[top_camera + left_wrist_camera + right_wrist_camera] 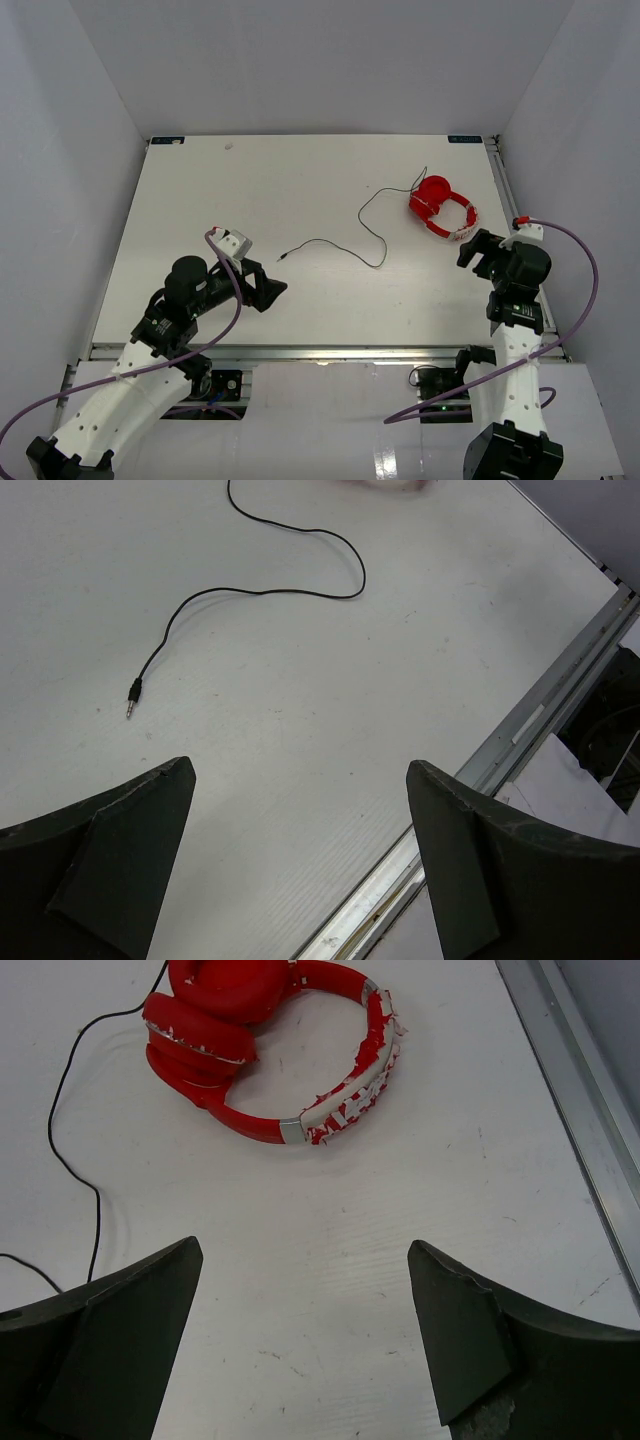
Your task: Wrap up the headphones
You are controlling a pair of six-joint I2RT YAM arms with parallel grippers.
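The red headphones (441, 208) lie flat at the table's back right, cups folded together, the red-and-white headband (350, 1100) curving toward my right arm. Their thin black cable (372, 235) snakes left across the table and ends in a small plug (282, 258). My right gripper (478, 250) hovers just in front of the headband, open and empty; the right wrist view shows the headphones (225, 1020) beyond its open gripper (300, 1245). My left gripper (272, 285) is open and empty just short of the plug (131, 698), which lies ahead and to the left of the open gripper (300, 765).
An aluminium rail (320, 350) runs along the table's near edge, close beside the left gripper's right finger (480, 860). Another rail (575, 1090) borders the right side. White walls enclose the table. Thick purple cables (585, 260) loop off both arms.
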